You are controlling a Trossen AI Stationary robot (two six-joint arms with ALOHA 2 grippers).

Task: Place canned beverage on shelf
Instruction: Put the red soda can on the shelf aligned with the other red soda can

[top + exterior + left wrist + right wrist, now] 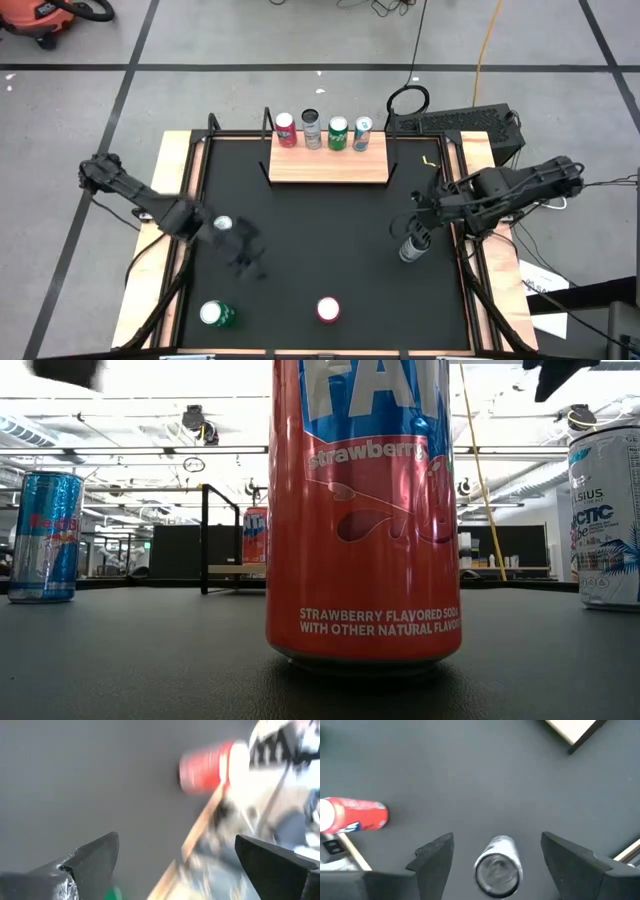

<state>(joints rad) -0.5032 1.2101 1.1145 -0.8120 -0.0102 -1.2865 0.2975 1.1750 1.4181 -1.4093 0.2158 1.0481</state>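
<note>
From above, the wooden shelf lies at the far middle of the black table, its long side running left to right. Four cans stand up in a row along its back edge: a red can, a gray can, a green can and a teal can. The right gripper hangs right over a silver can near the table's right side. The left gripper is over the left part of the table, next to a small silver can. A green can near the front and a red soda can stand at the near edge.

From table height, the red soda can stands straight up and fills the middle. A blue can stands on the left and a white can on the right. The shelf looks tiny, far behind.

The left wrist camera shows the fingers spread wide with nothing between them.

The right wrist camera looks down on the silver can, standing up between the wide-apart fingers, which do not touch it. A corner of the shelf shows too.
</note>
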